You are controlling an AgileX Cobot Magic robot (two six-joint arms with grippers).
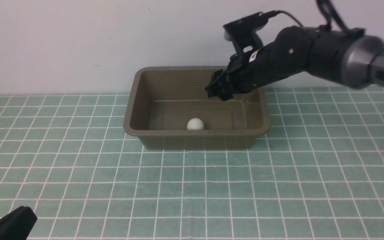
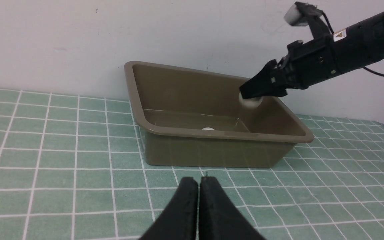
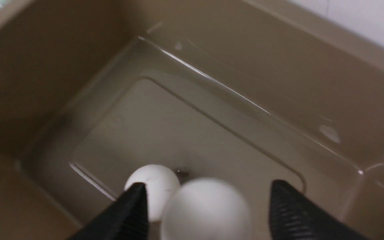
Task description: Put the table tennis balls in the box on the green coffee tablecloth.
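- Front view, nearest to us: the left gripper (image 1: 18, 218) sits low in the left corner. The left wrist view shows its fingers (image 2: 188, 200) pressed together, holding nothing.
- Past it, the green coffee tablecloth (image 1: 192, 186) lies flat, and we see no ball on it.
- Farther back, the box (image 1: 165, 133) stands on the cloth near the wall (image 1: 78, 40).
- One table tennis ball (image 1: 195, 124) rests on the box floor, close to the near wall.
- The right gripper (image 1: 213, 91) hangs over the box's far right part, at about rim height.
- Its jaws stand apart.
- A second ball (image 3: 207, 210), blurred, lies between and just under the tips. There is a clear gap to at least one jaw, so we judge it let go.
- We cannot find a third ball in any view.
- Risk: a light ball dropped from rim height could bounce off the hard floor and hop over the flared rim.
- Risk: it could also strike the resting ball and send both rolling.
- Risk: if the arm pulls back low, it could catch the rim and drag the box across the cloth.
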